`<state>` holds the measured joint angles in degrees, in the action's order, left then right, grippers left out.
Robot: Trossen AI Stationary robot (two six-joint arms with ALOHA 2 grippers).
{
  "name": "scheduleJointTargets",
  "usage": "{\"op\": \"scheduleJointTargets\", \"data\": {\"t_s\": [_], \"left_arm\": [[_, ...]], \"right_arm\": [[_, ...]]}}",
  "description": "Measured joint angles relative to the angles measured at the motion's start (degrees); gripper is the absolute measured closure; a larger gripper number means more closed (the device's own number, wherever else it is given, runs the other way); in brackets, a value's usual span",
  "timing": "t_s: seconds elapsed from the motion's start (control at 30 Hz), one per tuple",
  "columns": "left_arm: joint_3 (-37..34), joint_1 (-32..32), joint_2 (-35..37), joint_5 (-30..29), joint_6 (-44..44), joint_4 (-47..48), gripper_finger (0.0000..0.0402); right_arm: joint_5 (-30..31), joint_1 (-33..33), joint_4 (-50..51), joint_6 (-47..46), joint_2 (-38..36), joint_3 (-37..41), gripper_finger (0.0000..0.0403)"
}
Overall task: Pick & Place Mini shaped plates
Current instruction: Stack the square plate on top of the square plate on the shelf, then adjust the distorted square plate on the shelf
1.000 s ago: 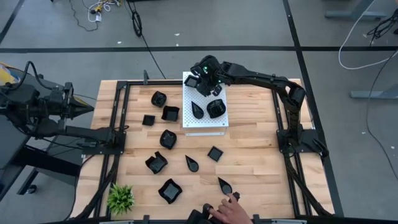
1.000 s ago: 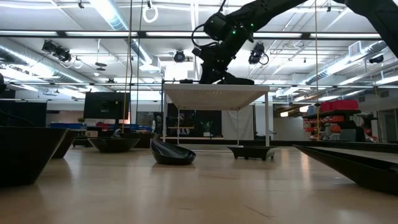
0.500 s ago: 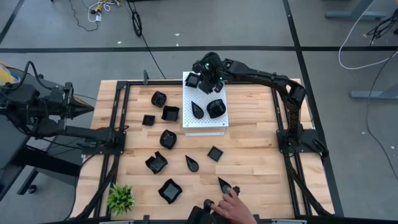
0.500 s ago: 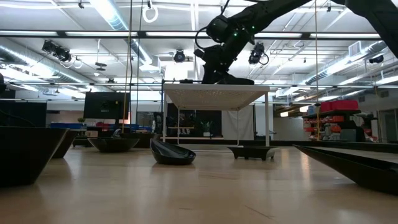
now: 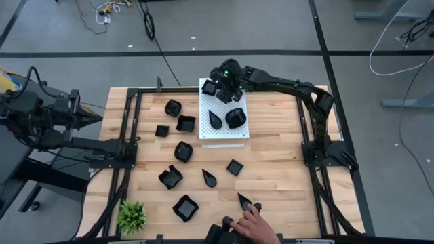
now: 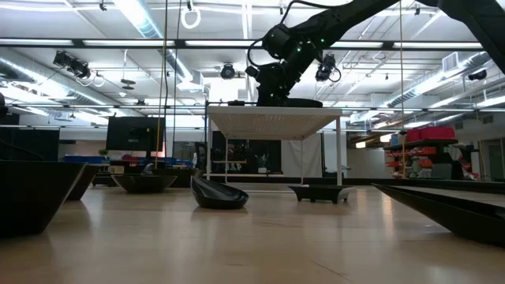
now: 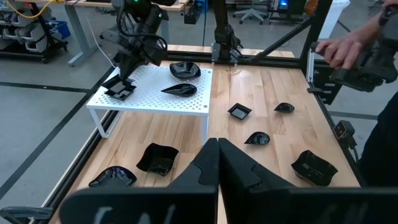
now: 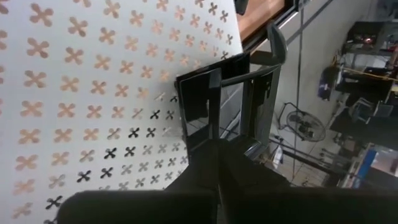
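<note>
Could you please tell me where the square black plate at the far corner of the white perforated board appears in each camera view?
High view: square plate on the white perforated board's far left corner, under the right gripper.
Low view: not distinguishable; only the board's edge shows.
Left wrist view: upper left, on the board corner.
Right wrist view: centre, just beyond the shut gripper.
Shared landmark: the white perforated board.

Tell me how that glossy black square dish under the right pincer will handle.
The glossy black square dish probably stays rigid: its thin upright walls hold shape. Its shine suggests a slippery grip. On the white perforated board near an edge, a nudge might slide it off.
</note>
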<state>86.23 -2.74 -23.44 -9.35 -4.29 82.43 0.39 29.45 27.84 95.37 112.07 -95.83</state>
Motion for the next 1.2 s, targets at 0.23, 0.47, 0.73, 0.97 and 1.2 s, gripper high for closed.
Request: {"op": "scheduleJointTargets", "data": {"t_s": [0.23,0.47,0.73,0.97,1.2], "left_arm": [[0.0,0.0,0.0,0.0,0.0,0.0,0.0399],[0.0,0.0,0.0,0.0,0.0,0.0,0.0399],[0.0,0.0,0.0,0.0,0.0,0.0,0.0399],[0.0,0.0,0.0,0.0,0.0,0.0,0.0399],[0.0,0.0,0.0,0.0,0.0,0.0,0.0399]], "right_arm": [[-0.8,0.2,1.5,-0.4,0.0,0.0,0.0402],[-1.4,0.2,1.5,-4.7,0.0,0.0,0.0386],[-1.4,0.2,1.6,-4.9,0.0,0.0,0.0366],[-1.4,0.2,1.9,-4.9,-0.3,0.0,0.0345],[-1.4,0.2,3.6,-6.3,-2.6,0.0,0.0324]]}}
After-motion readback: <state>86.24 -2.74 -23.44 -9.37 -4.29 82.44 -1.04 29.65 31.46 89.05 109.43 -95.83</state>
